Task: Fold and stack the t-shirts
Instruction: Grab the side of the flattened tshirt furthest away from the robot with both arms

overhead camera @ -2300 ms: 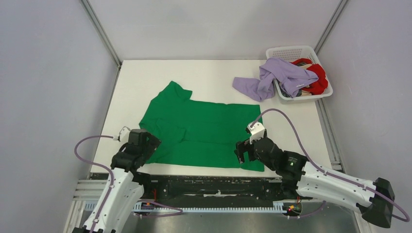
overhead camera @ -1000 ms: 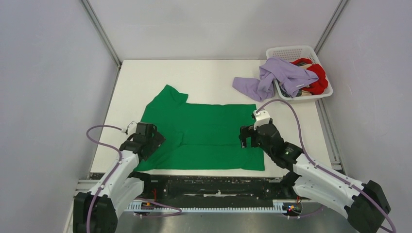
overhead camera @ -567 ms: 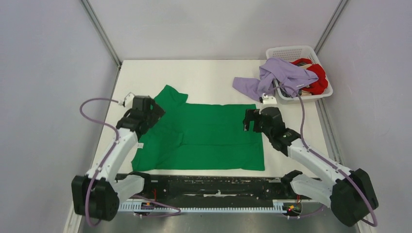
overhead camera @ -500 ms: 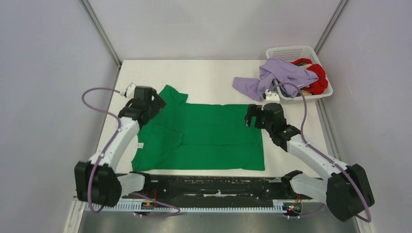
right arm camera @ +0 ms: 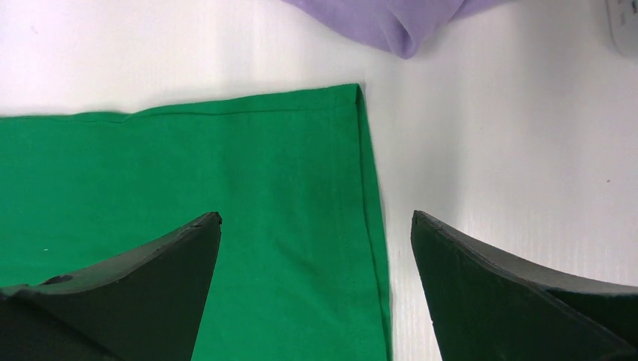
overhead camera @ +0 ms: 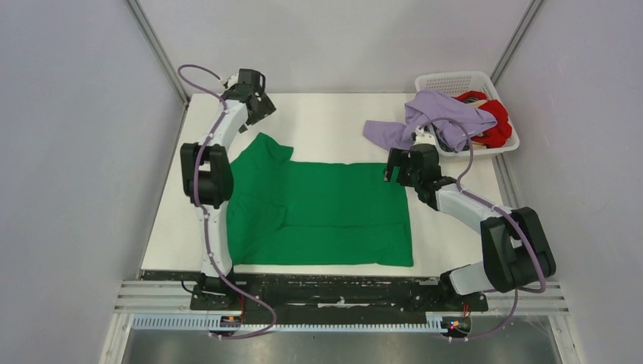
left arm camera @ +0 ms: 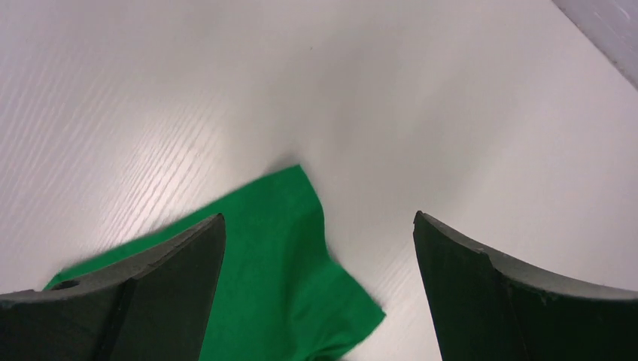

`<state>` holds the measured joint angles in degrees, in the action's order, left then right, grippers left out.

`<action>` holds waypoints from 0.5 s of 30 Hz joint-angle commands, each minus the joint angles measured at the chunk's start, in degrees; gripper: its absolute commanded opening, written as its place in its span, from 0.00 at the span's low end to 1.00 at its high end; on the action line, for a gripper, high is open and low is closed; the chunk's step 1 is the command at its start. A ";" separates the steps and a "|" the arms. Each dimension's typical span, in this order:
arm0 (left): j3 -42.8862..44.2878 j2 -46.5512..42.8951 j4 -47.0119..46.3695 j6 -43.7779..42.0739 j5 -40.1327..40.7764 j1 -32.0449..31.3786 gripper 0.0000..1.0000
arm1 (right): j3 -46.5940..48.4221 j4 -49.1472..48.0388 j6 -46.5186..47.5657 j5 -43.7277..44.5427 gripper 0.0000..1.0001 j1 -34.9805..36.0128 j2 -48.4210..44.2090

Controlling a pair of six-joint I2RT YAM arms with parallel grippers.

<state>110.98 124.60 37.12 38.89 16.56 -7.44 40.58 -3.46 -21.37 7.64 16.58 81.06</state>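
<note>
Right gripper [right arm camera: 316,218] — jaws apart — over green t-shirt [right arm camera: 188,173].

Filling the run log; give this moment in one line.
left gripper: open, near far-left tip of bright green cloth t-shirt | right gripper: open, above its far-right corner | neither holds cloth

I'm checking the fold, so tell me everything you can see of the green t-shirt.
The green t-shirt is bright soft cloth with a stitched hem, spread flat on the white table, one sleeve pointing far left. The open right claw is above its far right corner; the lavender t-shirt lies beyond, apart.
</note>
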 commanded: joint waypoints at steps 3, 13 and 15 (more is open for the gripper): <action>18.17 12.15 8.80 -6.94 1.85 0.32 0.93 | 3.61 -3.65 3.18 2.70 0.99 -0.32 4.35; 22.00 19.96 9.13 -7.60 6.32 0.24 0.78 | 3.99 -5.61 4.31 5.18 0.99 -0.32 7.98; 22.50 20.83 9.63 -7.67 5.86 0.02 0.75 | 3.69 -5.73 4.45 5.17 0.99 -0.32 7.79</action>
<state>130.30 143.65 45.41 34.11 20.25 -7.35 42.54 -6.50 -17.91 11.73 16.47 88.86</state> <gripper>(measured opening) 0.772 0.986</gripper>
